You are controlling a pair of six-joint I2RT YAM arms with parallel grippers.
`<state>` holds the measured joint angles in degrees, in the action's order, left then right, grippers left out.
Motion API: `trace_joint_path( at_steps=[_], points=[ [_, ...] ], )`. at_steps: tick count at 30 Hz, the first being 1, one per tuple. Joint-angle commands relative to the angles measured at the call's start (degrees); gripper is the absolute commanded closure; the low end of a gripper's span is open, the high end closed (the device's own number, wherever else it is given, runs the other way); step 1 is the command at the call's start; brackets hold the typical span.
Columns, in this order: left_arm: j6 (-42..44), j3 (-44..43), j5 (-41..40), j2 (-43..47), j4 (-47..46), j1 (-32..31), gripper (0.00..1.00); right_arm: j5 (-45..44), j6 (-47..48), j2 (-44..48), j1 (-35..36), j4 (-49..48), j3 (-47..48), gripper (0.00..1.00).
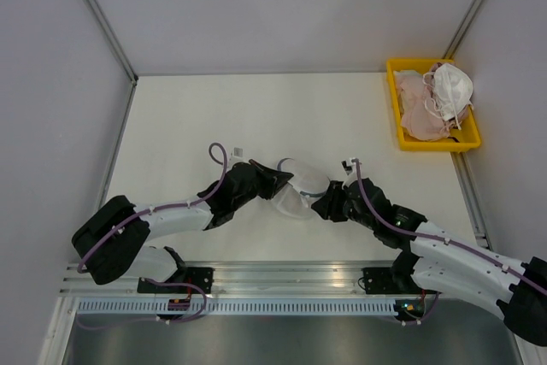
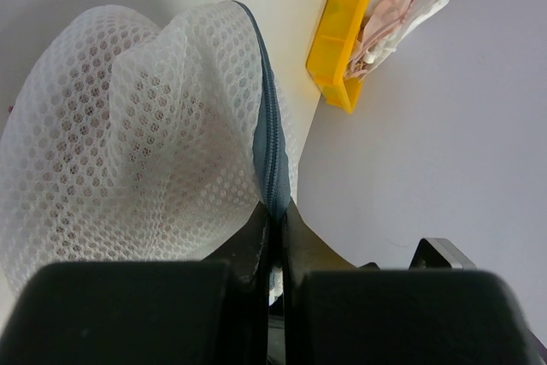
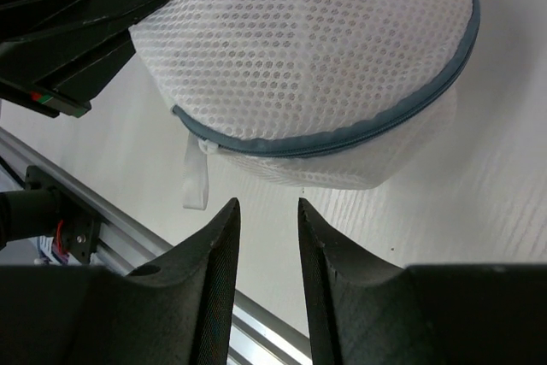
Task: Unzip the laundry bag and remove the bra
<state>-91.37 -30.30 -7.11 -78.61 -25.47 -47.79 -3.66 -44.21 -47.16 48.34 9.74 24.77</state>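
Observation:
The laundry bag, a white mesh dome with a grey-blue zipper around its rim, is held up between my two grippers. My left gripper is shut on the bag's zippered rim, its fingertips pinching the seam. My right gripper is open just short of the bag, with nothing between its fingers. The zipper's white pull tab hangs slightly left of the right gripper's fingertips. The zipper looks closed along the visible stretch. The bra is hidden.
A yellow tray stands at the back right with pale peach-pink garments and a white cupped item in it. The tray also shows in the left wrist view. A metal rail runs along the near table edge.

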Motion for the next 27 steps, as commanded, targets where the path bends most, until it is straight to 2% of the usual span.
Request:
trace_joint_path(
  at_steps=[1, 12, 22, 25, 27],
  points=[
    [-2.84, -0.64, -0.36, 0.3, -2.65, -0.81, 0.98, -4.6, 1.4, -1.79, 0.71, -4.28, 2.56, 0.61],
    [-4.16, 0.42, -0.44, -0.05, -3.71, -1.25, 0.98, -7.15, 0.79, -6.37, 3.69, -8.59, 4.05, 0.6],
    [-5.13, 0.6, -0.09, -1.02, -5.2, -1.96, 0.98, -13.12, 0.26, -8.74, 7.12, -9.3, 5.19, 0.59],
    [-5.3, 0.86, -0.09, -1.02, -5.29, -2.13, 0.98, -15.93, 0.08, -9.44, 8.26, -9.3, 5.72, 0.66],
    [-5.39, 1.12, -0.09, -0.93, -5.55, -2.13, 0.98, -17.51, 0.08, -9.71, 9.23, -9.3, 6.16, 0.76]
  ],
)
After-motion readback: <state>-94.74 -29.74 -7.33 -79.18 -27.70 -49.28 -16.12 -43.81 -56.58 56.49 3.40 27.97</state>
